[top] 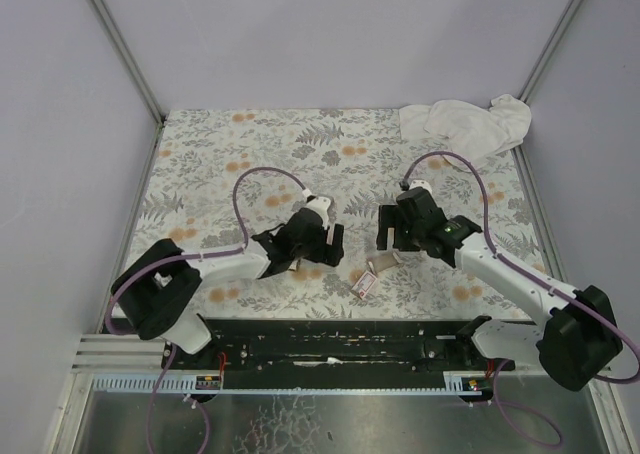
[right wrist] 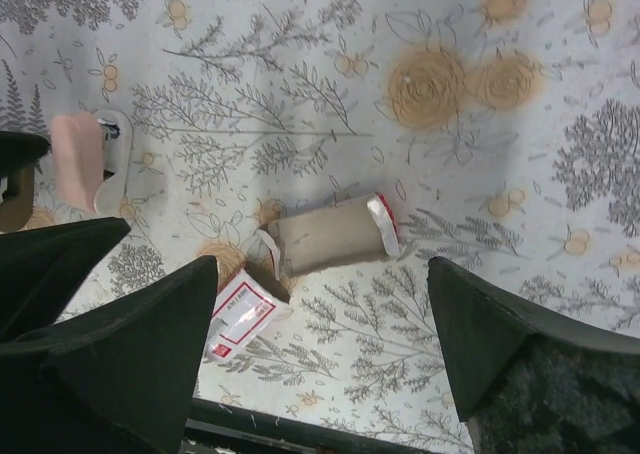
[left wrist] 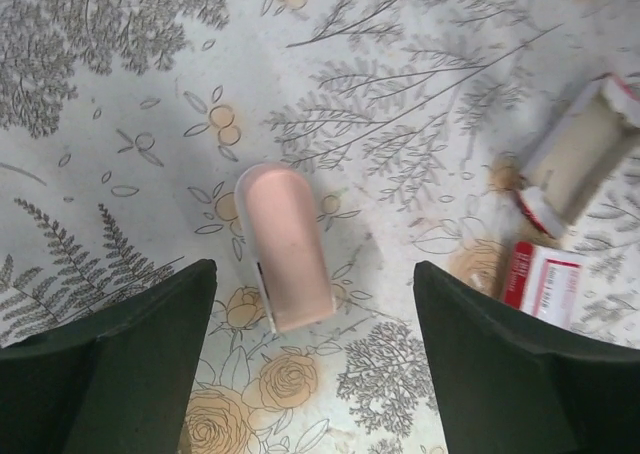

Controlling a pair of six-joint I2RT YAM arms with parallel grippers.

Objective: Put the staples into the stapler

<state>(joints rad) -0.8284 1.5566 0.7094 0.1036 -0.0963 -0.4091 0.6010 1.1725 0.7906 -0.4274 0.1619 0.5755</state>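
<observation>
On the bench (top: 250, 144) between your arms lies the box of staples (top: 366, 277), tan tray (right wrist: 330, 236) out of its sleeve (right wrist: 240, 319): probably light, crushable card. Right claw (right wrist: 320, 266) hangs open above it; pinch the tray's long sides gently. Left claw (left wrist: 312, 271) gapes over the pink stapler (left wrist: 288, 249).

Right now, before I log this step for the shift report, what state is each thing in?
Left hand: open, empty.
Right hand: open, empty.
Stapler: lying flat between the open fingers, ungripped.
Staples tray: out of its sleeve, lying open side up.
Staples sleeve: lying beside the tray.
Cloth: crumpled.
</observation>
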